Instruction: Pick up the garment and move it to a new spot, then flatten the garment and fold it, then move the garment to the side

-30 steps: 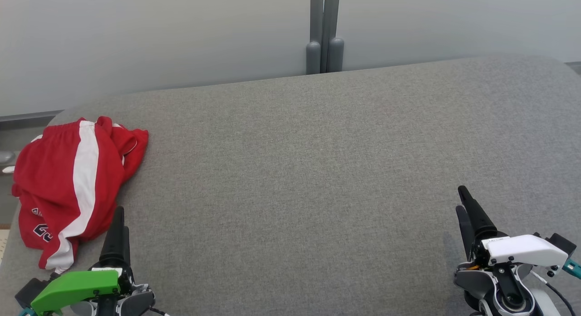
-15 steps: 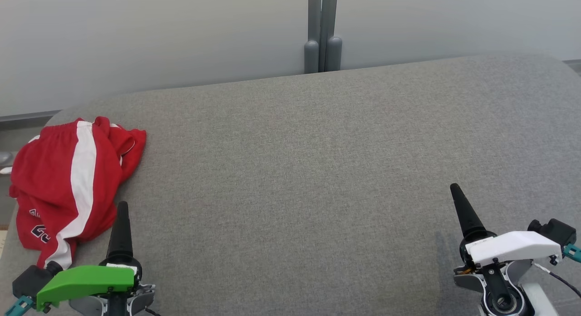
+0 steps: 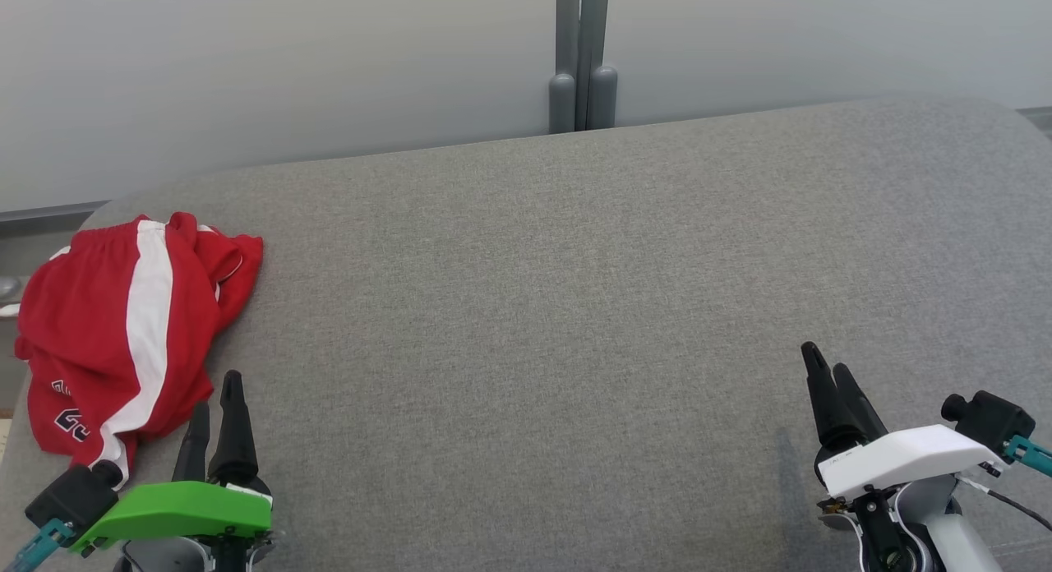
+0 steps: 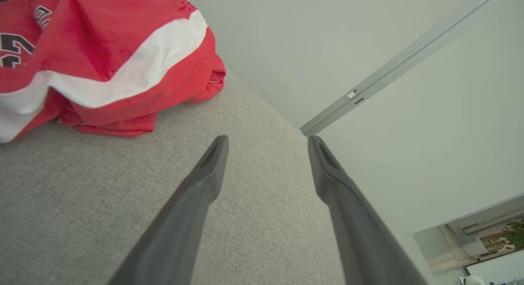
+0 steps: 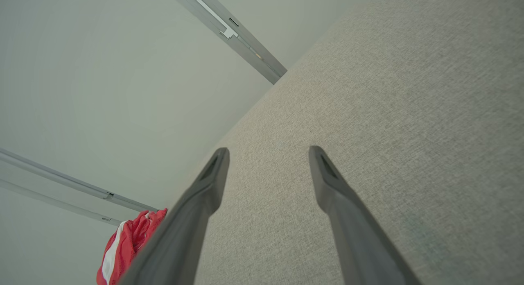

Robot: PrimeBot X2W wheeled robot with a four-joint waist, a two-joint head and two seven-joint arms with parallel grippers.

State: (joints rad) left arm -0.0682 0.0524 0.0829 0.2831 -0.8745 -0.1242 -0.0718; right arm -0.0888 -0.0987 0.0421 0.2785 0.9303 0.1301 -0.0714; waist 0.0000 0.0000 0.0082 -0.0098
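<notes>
One crumpled red garment (image 3: 82, 325) with a white stripe lies at nine o'clock, at the left edge of the grey fabric counter (image 3: 534, 309). Two hands hover: the left hand (image 3: 216, 391), at seven o'clock just beside it, spread wide and empty; the right hand (image 3: 823, 358), at four o'clock, well apart, likewise. A pale wall (image 3: 246, 62) with two grey posts (image 3: 582, 54) stands at twelve.

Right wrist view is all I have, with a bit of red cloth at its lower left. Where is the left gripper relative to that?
Observer: The left gripper is just right of the shorts, near their front edge, not touching.
Operator: Is it open?
Observer: Yes, its fingers stand apart with nothing between them.
Operator: Are the shorts flat?
Observer: No, they lie crumpled at the left end of the gray surface, with a white stripe on top.
</notes>
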